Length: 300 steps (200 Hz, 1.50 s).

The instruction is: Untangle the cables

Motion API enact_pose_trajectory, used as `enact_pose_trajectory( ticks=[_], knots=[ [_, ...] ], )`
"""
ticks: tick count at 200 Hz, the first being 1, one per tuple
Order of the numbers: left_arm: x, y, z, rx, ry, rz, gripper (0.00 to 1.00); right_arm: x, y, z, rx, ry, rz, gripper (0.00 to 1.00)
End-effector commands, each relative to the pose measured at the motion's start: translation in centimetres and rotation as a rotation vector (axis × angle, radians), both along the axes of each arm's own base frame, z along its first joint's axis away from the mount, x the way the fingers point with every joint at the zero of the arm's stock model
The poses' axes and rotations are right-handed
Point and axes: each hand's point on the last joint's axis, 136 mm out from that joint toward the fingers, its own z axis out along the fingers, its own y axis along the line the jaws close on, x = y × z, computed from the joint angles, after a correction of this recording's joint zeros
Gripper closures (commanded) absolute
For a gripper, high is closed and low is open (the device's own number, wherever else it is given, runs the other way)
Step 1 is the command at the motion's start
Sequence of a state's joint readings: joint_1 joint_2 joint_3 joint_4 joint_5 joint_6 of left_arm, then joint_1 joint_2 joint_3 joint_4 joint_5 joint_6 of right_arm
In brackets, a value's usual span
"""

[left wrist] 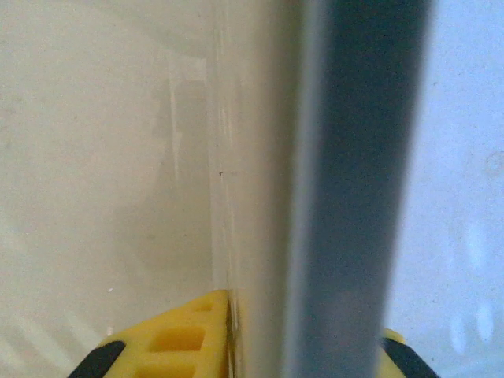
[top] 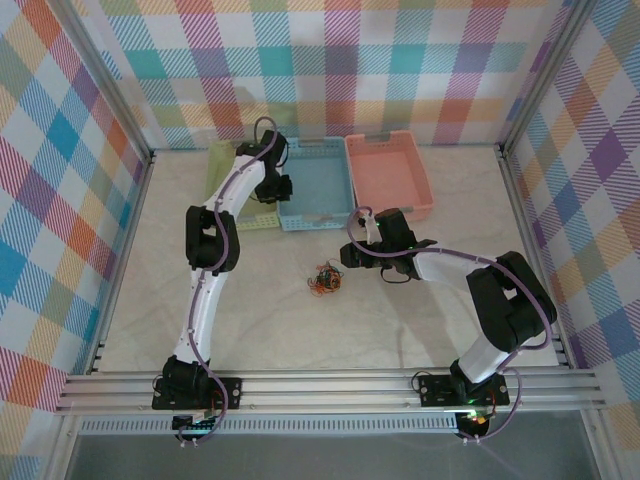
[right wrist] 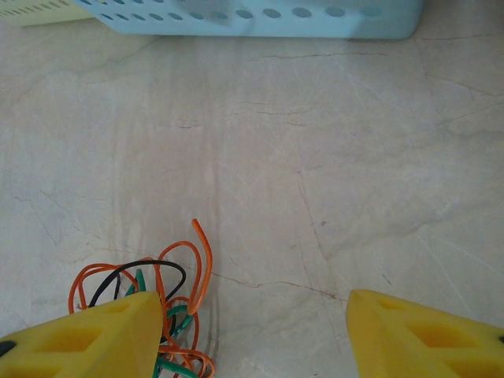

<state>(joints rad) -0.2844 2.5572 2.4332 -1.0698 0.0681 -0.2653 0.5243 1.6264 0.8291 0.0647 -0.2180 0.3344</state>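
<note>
Right gripper (right wrist: 253, 305) gapes wide and empty, one finger (right wrist: 94, 339) hiding part of the tangled cables (top: 324, 279) on the table (top: 420, 320). Left gripper (top: 277, 192) sits against the blue basket (top: 318, 180); close-up blurred, grip unreadable

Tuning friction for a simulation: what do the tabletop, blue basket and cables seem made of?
Tabletop: probably stone-look laminate, matte, pale with thin dark veins.
Blue basket: moulded plastic, smooth, with rows of oval holes.
Cables: likely thin wire in coloured plastic sheath; they hold springy loops.

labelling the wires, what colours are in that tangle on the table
Orange, black and green cables, clearest in the right wrist view.
</note>
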Motion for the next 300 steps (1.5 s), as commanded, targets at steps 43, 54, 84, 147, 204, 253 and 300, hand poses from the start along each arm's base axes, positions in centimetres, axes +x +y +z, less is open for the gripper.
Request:
enact_pose_trajectory(
  ticks=[43,54,84,147,204,253,300],
  knots=[
    [-0.4,-3.9,2.9,-0.062,-0.051,-0.072,0.54,0.3,0.5,1.0,0.011,-0.031,0.013,0.38],
    [-0.3,-3.8,3.5,-0.047,-0.070,-0.066,0.47,0.3,0.6,1.1,0.017,-0.036,0.015,0.38],
    [-0.2,-3.2,5.6,-0.036,-0.113,-0.032,0.40,0.3,0.6,1.2,0.019,-0.040,0.015,0.38],
    [-3.8,-1.0,14.0,-0.101,-0.335,0.071,0.38,-0.1,1.5,1.7,0.048,-0.060,0.057,0.40],
    [-15.1,-2.5,11.6,-0.366,-0.260,0.043,0.37,-0.3,2.2,1.6,0.060,-0.054,0.085,0.50],
    [-21.3,-4.7,7.5,-0.437,-0.142,-0.008,0.38,-0.4,2.9,1.4,0.080,-0.041,0.107,0.55],
    [-22.9,-6.7,4.6,-0.446,-0.030,-0.061,0.43,-0.4,3.6,0.9,0.089,-0.028,0.121,0.61]
  ],
)
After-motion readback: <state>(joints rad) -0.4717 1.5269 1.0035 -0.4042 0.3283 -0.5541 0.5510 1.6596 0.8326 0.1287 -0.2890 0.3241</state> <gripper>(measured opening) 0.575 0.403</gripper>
